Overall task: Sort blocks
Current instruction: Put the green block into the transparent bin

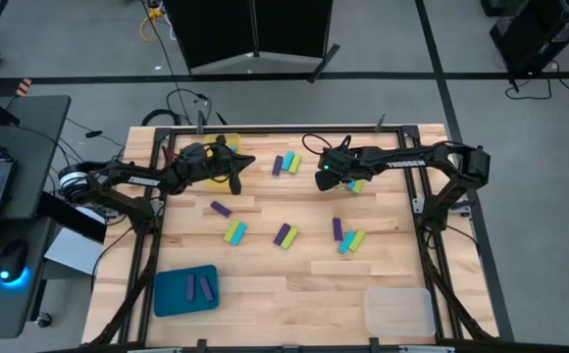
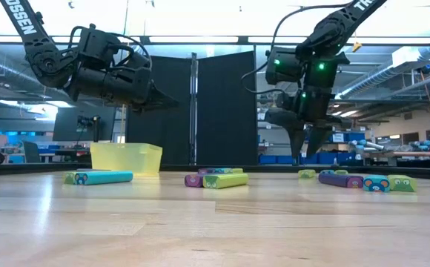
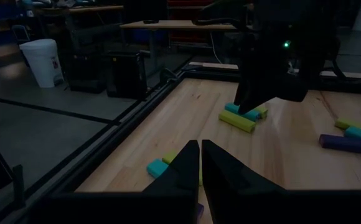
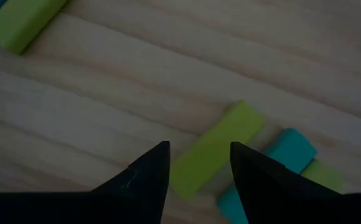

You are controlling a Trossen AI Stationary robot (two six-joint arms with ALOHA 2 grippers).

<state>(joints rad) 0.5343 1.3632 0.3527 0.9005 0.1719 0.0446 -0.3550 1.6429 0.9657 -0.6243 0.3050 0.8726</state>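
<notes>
Right gripper [image 4: 196, 163] jaws spread, pointing down over a yellow-green block [image 4: 216, 149] near the desk's far edge, not touching it, nothing pinched. A cyan block [image 4: 274, 163] lies just beside that one.

Left gripper [image 3: 200, 163] jaws pressed together, empty, held above the desk next to the yellow tray [image 2: 126, 157] at the far left.

Other blocks [image 1: 284, 235] lie scattered in small purple, cyan and green clusters mid-desk, one group [image 1: 286, 163] between the two grippers.

Blue tray [image 1: 185, 290] at the near left holds two purple blocks; clear tray [image 1: 399, 310] at the near right.

Desk [image 1: 284, 294] is light wood planks in a black frame. Around it: grey floor, a laptop stand to the left, a black partition behind.
</notes>
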